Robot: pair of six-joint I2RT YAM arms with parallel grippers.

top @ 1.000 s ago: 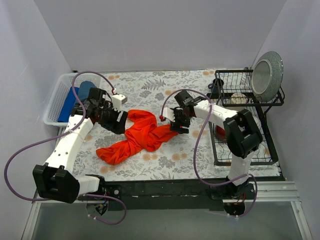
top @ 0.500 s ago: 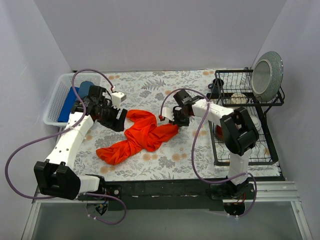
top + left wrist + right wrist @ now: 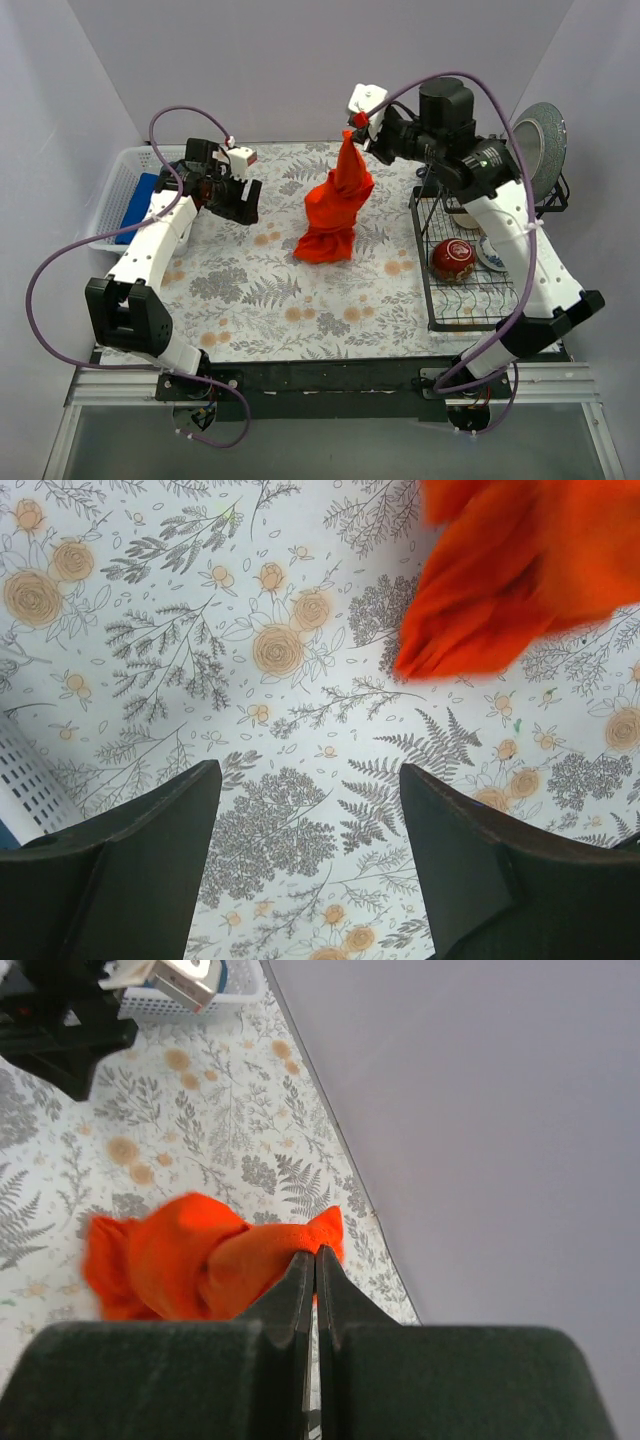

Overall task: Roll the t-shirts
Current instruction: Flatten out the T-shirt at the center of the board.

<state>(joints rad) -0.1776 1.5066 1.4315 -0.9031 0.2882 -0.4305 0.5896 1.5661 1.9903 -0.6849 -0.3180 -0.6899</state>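
An orange-red t-shirt (image 3: 336,205) hangs in a twisted bunch over the middle of the floral cloth, its lower end resting on the cloth. My right gripper (image 3: 357,132) is raised near the back wall, shut on the shirt's top corner; in the right wrist view the fabric (image 3: 200,1255) is pinched between the closed fingers (image 3: 315,1257). My left gripper (image 3: 243,200) hovers open at the left, away from the shirt, nothing between its fingers (image 3: 310,820); the shirt's edge (image 3: 500,590) shows at upper right. A blue t-shirt (image 3: 136,207) lies in the white basket (image 3: 112,190).
A black wire dish rack (image 3: 470,270) stands at the right with a dark-red bowl (image 3: 453,260) inside and a grey plate (image 3: 537,140) upright at its back. The white basket sits at the far left edge. Walls close in the back and sides.
My right gripper closed on the orange-red shirt's end and lifted it high toward the back, pulling the shirt off the cloth into a hanging bunch. The left gripper moved back, still open.
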